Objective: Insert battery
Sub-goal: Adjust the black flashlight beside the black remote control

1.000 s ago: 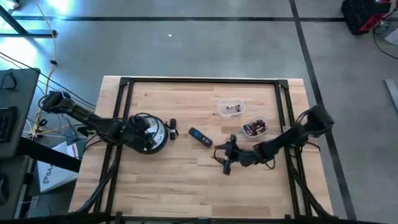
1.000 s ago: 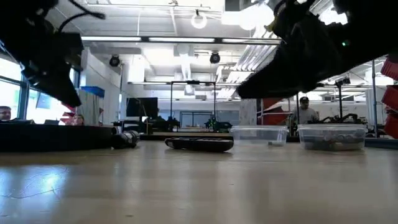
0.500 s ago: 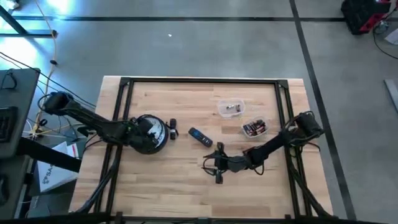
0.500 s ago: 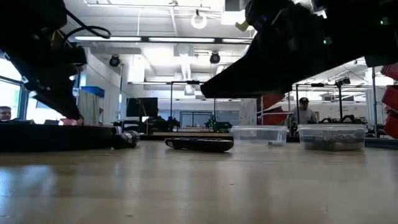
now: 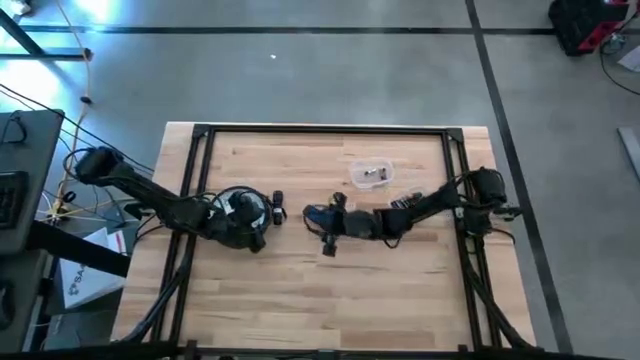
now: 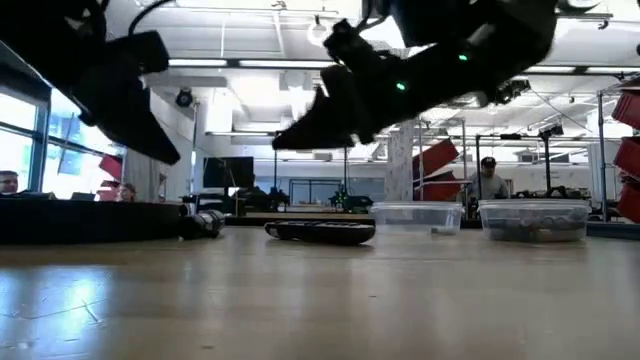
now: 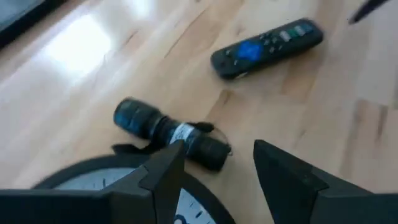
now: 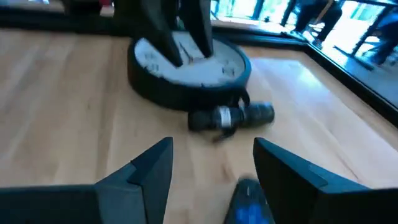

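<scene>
A dark remote (image 5: 311, 213) with blue buttons lies flat on the wooden table, also seen in the left wrist view (image 7: 267, 48). My right gripper (image 5: 326, 228) hovers open just above it, fingers (image 8: 149, 168) pointing toward the table's left. A black flashlight (image 7: 171, 132) lies beside a round wall clock (image 5: 235, 218) lying face up. My left gripper (image 7: 217, 162) hangs open over the clock's right rim. Batteries lie in a clear tub (image 5: 371, 175) at the back.
A second clear tub (image 6: 535, 220) with small parts sits under my right arm, at the right. A black frame (image 5: 320, 130) runs round the table's edges. Bare wood stretches along the near half of the table (image 5: 300, 300). People stand in the room behind.
My right gripper has swept from the near right of the table toward the left and far side, ending above the remote. My left gripper has shifted a little toward the right over the clock. Remote, flashlight and clock have stayed in place.
</scene>
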Robot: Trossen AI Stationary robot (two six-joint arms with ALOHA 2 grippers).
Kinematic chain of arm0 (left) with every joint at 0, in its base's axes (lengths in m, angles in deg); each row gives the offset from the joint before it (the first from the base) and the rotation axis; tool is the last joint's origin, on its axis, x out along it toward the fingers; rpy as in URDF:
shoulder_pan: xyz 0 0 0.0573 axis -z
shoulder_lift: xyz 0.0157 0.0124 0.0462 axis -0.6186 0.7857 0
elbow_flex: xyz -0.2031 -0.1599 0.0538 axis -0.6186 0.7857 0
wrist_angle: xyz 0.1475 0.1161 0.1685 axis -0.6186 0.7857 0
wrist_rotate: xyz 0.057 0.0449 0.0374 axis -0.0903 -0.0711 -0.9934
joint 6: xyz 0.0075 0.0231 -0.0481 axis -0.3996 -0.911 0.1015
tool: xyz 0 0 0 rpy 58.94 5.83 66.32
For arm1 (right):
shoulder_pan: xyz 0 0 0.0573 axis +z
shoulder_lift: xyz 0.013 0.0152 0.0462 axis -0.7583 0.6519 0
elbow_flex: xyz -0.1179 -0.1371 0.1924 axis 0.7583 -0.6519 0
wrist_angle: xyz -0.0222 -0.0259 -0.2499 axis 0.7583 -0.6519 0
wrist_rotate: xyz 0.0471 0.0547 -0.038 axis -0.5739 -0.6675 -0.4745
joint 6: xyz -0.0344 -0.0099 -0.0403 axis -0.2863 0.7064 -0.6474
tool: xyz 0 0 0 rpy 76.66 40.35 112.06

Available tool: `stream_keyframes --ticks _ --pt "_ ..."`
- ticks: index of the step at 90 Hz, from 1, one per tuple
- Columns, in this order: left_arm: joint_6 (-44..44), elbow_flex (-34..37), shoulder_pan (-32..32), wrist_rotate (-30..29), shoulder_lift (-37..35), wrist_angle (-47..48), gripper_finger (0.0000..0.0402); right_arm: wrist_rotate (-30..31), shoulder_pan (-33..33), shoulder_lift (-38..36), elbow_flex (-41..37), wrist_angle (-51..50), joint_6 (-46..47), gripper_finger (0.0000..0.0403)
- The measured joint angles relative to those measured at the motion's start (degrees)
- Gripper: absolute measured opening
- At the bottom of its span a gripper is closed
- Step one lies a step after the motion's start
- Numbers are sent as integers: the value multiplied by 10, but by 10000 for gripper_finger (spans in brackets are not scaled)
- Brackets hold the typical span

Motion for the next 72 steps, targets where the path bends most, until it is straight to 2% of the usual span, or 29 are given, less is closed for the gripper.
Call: stream_keyframes --ticks 9,26,47,60,72 --pt "5 0 9 -6 -19 41 172 -19 -22 29 42 -17 -3 190" --pt "59 0 29 0 -42 119 172 -34 -37 115 165 -111 -31 191" --pt "129 0 53 68 -36 172 172 -27 -39 208 300 -174 6 190" --pt "177 0 73 107 -35 203 172 -5 -38 244 342 -191 22 190" --pt "204 2 93 110 -33 220 172 30 -37 251 350 -221 27 190"
